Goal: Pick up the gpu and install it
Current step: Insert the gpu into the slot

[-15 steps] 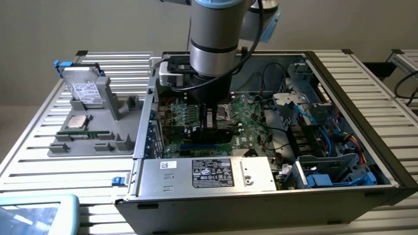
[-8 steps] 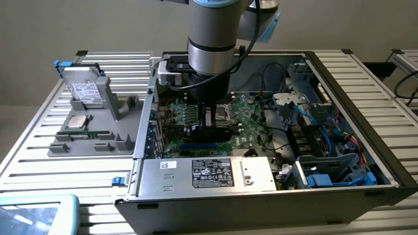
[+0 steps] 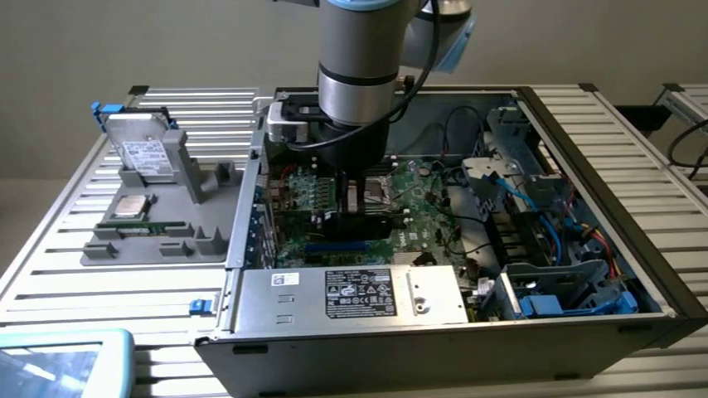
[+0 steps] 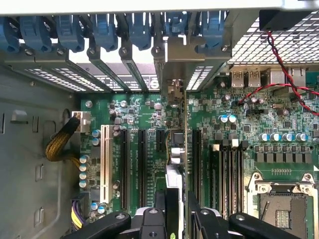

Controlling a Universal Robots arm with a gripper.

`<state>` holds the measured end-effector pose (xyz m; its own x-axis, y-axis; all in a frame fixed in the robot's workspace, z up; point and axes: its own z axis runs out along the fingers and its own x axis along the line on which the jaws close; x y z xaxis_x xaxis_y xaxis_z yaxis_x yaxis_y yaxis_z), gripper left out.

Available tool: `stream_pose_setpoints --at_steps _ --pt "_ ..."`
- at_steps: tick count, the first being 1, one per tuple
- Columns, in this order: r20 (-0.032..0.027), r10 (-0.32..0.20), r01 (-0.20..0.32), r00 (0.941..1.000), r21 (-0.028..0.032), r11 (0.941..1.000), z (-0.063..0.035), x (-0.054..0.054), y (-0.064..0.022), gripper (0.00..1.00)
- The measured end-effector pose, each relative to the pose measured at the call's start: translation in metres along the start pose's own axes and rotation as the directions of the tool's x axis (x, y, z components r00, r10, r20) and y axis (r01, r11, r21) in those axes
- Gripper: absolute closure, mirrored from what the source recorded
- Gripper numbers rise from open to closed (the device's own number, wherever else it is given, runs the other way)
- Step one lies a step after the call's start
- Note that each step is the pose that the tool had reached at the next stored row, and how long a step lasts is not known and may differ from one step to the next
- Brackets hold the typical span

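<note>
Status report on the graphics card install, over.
Gripper shut on the graphics card, card on edge over the motherboard slots. Yellow cable bundle off to one side, apart from the card.

The grey cylindrical robot arm [image 3: 356,58] with its pale blue joint ring points straight down, wrist vertical. Its black two-fingered gripper [image 3: 360,214] hangs low, fingers [image 4: 160,201] clamped on the thin, edge-on gpu [image 4: 173,177].

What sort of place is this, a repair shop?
Probably a robotics lab bench for computer assembly: an open desktop case with its motherboard exposed sits on a slatted metal table, a robot arm holds a gpu inside it, and a grey tray of parts stands alongside.
</note>
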<state>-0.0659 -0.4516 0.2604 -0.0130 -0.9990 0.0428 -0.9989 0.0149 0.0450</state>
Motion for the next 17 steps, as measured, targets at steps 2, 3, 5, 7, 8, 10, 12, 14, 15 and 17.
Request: stream_pose_setpoints --at_steps 2,3,5,7,8,10,12,14,15,17 --pt "-0.0029 0.000 0.000 1.0000 0.0002 1.0000 0.0006 -0.0005 0.0000 0.73" --pt "-0.0031 0.000 0.000 1.0000 0.0002 1.0000 0.0006 -0.0005 0.0001 0.73" --pt "-0.0031 0.000 0.000 1.0000 0.0002 1.0000 0.0006 -0.0005 0.0001 0.73" --pt "-0.0037 0.000 0.000 1.0000 0.0004 1.0000 0.0009 -0.0017 0.0002 0.73" --pt "-0.0044 0.000 0.000 1.0000 0.0004 1.0000 0.0010 -0.0027 0.0002 0.73" --pt "-0.0047 0.000 0.000 1.0000 0.0003 1.0000 0.0011 -0.0031 0.0007 0.73" --pt "-0.0049 0.000 0.000 1.0000 0.0003 1.0000 0.0013 -0.0031 0.0009 0.73" --pt "-0.0048 0.000 0.000 1.0000 0.0003 1.0000 0.0018 -0.0031 0.0011 0.73" --pt "-0.0049 0.000 0.000 1.0000 0.0003 1.0000 0.0020 -0.0032 0.0011 0.73" --pt "-0.0050 0.000 0.000 1.0000 0.0002 1.0000 0.0022 -0.0031 0.0012 0.73"
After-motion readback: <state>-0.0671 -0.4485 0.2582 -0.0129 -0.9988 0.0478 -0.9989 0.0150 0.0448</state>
